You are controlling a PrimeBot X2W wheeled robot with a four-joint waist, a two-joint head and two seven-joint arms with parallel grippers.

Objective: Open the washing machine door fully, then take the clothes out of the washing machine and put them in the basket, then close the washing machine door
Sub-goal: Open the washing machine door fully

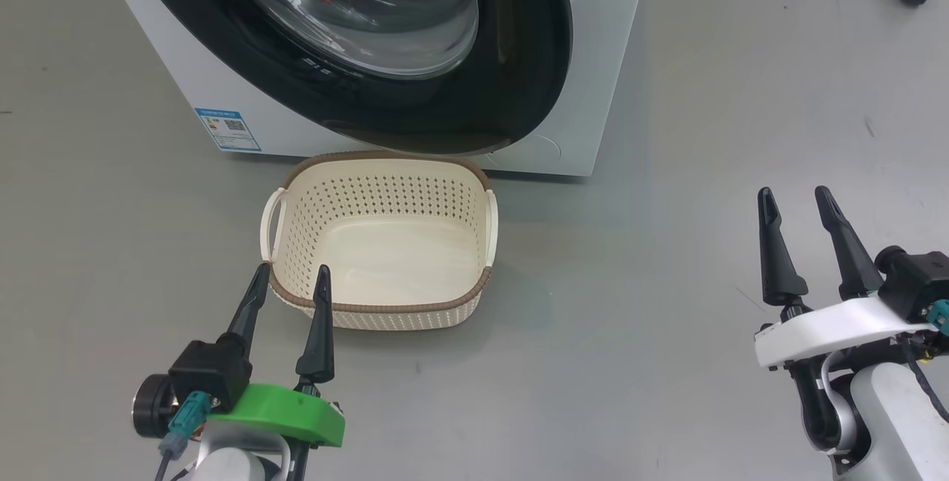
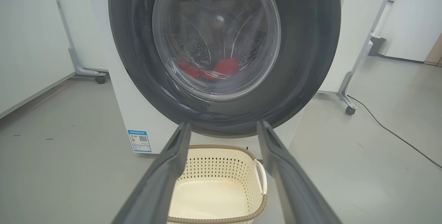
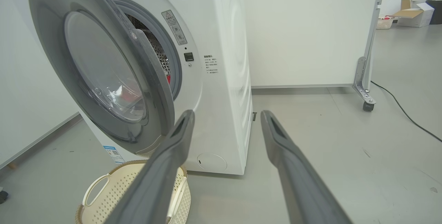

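Observation:
The white washing machine (image 1: 593, 58) stands ahead, and its round black-rimmed door (image 1: 519, 58) hangs slightly ajar, a gap showing along its right edge in the right wrist view (image 3: 162, 79). Red clothes (image 2: 226, 67) lie in the drum behind the glass. An empty cream basket (image 1: 385, 170) sits on the floor just below the door. My left gripper (image 1: 291, 279) is open, fingertips over the basket's near left rim. My right gripper (image 1: 795, 199) is open too, hanging over bare floor well right of the basket. Nothing is held in either.
Grey floor spreads all around. A white partition on castor feet (image 3: 367, 105) stands to the right of the machine, with a dark cable (image 3: 404, 110) trailing on the floor. Another castor foot (image 2: 100, 78) shows left of the machine.

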